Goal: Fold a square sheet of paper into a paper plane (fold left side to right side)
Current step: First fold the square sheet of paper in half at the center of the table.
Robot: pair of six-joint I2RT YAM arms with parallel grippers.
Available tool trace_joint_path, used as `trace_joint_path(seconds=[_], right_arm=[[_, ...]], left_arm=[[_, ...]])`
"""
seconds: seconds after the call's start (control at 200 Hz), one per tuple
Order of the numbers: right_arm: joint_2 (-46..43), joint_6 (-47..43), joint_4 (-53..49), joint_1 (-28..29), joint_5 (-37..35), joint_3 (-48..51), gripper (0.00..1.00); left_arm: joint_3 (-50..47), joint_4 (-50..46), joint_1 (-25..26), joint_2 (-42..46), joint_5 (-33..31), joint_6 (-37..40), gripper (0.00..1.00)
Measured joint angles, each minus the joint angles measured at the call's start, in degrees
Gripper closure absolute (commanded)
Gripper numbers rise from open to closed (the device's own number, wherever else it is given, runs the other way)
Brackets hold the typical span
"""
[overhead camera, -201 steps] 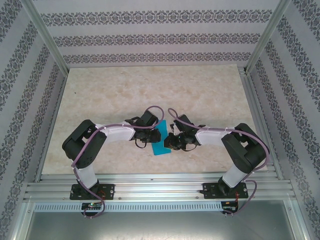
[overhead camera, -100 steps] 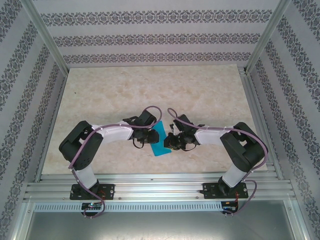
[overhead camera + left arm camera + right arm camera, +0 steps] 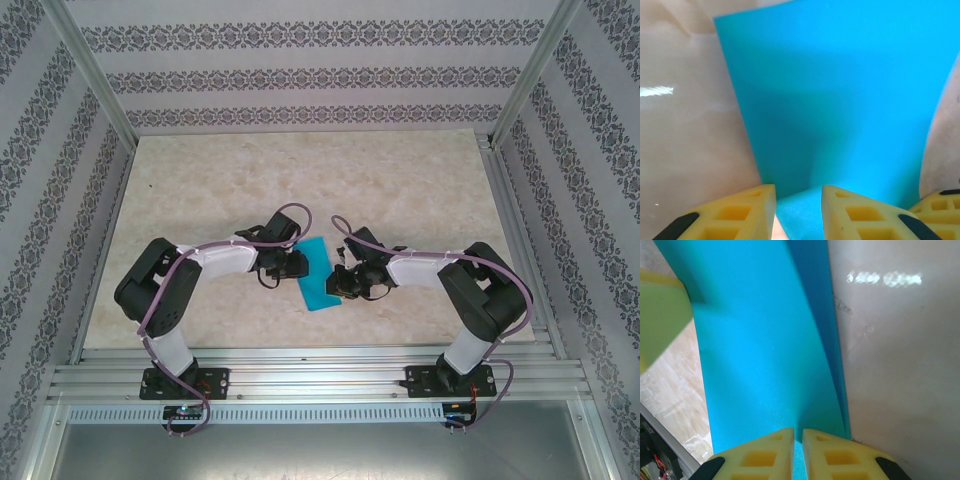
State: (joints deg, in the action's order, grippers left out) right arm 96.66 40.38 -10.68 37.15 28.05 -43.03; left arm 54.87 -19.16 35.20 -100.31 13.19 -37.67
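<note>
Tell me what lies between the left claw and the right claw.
The blue sheet of paper lies on the table between the left claw and the right claw; the top view shows it.

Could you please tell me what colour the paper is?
The paper is cyan-blue; best in left wrist view.

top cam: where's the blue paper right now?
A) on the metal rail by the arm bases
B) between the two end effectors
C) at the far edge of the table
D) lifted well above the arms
B: in the top view the square sheet of paper lies on the table, with the left end effector on one side and the right end effector on the other.
</note>
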Motion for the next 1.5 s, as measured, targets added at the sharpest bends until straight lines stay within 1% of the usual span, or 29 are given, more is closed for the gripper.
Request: trace_joint_path(seconds=[0.14, 0.235, 0.295, 0.395, 0.535, 0.649, 0.814, 1.079, 1.394, 1.499], right_arm=[[0.0, 0.0, -0.1, 0.0, -0.2, 0.0, 0.85], [0.0, 0.0, -0.1, 0.0, -0.2, 0.0, 0.85], [0.0, 0.0, -0.1, 0.0, -0.2, -0.1, 0.85], [0.1, 0.0, -0.2, 0.0, -0.2, -0.1, 0.85], [0.1, 0.0, -0.2, 0.0, -0.2, -0.1, 0.85], [0.1, 0.0, -0.2, 0.0, -0.2, -0.1, 0.85], [0.2, 0.0, -0.3, 0.0, -0.2, -0.3, 0.85], [0.3, 0.0, -0.8, 0.2, -0.3, -0.5, 0.85], [0.4, -1.1, -2.4, 0.4, -1.2, -1.5, 0.85], [0.6, -1.1, -2.7, 0.4, -1.3, -1.7, 0.85]], left_arm=[[-0.8, 1.8, -4.7, 0.0, 1.4, 0.2, 0.69], [-1.2, 2.9, -7.6, 0.4, 1.3, 0.5, 0.73], [-2.0, 3.6, -8.5, 1.6, 1.4, 0.8, 0.76], [-5.2, 5.7, -8.6, 5.9, 3.3, 1.2, 0.82], [-10.3, 11.4, -8.4, 11.2, 9.1, 0.7, 0.88], [-12.6, 15.9, -6.6, 11.3, 12.9, -0.5, 0.9], [-12.8, 19.7, -4.2, 7.7, 15.5, -1.7, 0.92], [-12.5, 21.2, -4.0, 2.0, 14.4, -1.7, 0.92], [-9.3, 20.8, -4.0, -0.1, 9.4, 0.4, 0.9], [-8.7, 20.8, -4.0, -0.8, 8.7, 1.0, 0.9]])
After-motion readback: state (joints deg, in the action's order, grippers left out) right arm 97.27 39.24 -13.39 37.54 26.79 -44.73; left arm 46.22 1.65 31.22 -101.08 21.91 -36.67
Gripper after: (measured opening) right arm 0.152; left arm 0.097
